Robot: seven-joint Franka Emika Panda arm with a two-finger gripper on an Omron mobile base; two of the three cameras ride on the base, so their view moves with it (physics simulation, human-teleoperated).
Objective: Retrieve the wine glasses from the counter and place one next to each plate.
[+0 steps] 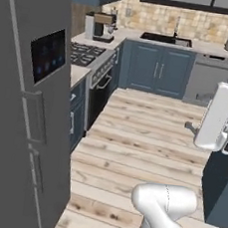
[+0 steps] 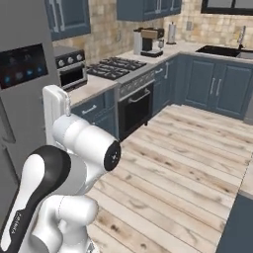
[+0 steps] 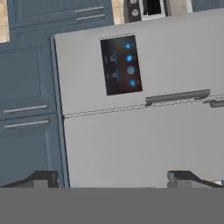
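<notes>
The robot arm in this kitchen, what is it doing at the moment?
Nothing is being handled yet. The arm is folded up over the wooden floor, and its gripper is open and empty, facing the grey fridge with the dark control panel. Ahead lie the stove, the coffee machine and the sink on the counter. No wine glasses or plates can be made out here, so fetching them has not begun.

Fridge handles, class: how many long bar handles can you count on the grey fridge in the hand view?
2. One handle lies just past the dark control panel; the second is cut off by the picture's edge, so more may be hidden beyond.
</notes>
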